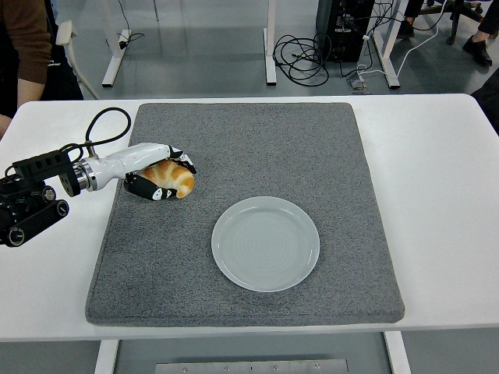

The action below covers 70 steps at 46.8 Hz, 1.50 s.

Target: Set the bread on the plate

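Observation:
A golden-brown bread roll (172,180) is held just above the left side of the grey mat (257,148). My left hand (160,176) is shut on it, its white and black fingers wrapped over the top and under the near side. The pale round plate (266,243) lies on the mat to the right of the hand and nearer the front edge, with nothing on it. The left arm comes in from the left edge over the white table. The right arm is out of view.
A black cable (105,125) loops up behind the left wrist. The white table (437,171) surrounds the mat. A person in a brown sleeve (27,39) stands at the top left. Cables and desk legs lie on the floor beyond.

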Each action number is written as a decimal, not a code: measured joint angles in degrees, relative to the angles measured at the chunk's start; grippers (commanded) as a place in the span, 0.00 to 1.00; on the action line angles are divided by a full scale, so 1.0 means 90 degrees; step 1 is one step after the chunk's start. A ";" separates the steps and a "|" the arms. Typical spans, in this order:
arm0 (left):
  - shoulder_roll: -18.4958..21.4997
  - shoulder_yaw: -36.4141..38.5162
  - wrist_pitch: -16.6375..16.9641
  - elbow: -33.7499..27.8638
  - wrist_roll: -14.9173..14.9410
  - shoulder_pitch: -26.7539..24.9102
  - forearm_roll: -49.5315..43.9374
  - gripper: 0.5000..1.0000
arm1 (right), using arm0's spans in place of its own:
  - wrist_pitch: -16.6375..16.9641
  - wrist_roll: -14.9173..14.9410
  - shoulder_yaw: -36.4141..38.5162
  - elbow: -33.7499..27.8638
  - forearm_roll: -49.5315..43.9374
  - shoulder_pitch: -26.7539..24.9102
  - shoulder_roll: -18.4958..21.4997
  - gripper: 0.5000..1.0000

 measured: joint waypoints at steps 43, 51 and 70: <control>-0.0516 0.0559 -0.0244 -0.0099 0.0001 -0.2014 -0.0012 0.00 | -0.0003 0.0000 0.0000 -0.0002 0.0000 0.0000 0.0000 1.00; -0.0895 0.0570 -0.0239 -0.0167 0.0000 -0.2077 0.0012 0.00 | -0.0005 0.0000 0.0000 -0.0008 0.0000 0.0000 0.0000 1.00; -0.1462 0.1068 -0.0193 -0.0990 0.0081 -0.2629 0.0078 0.00 | -0.0002 0.0000 0.0000 -0.0001 0.0000 0.0000 0.0000 1.00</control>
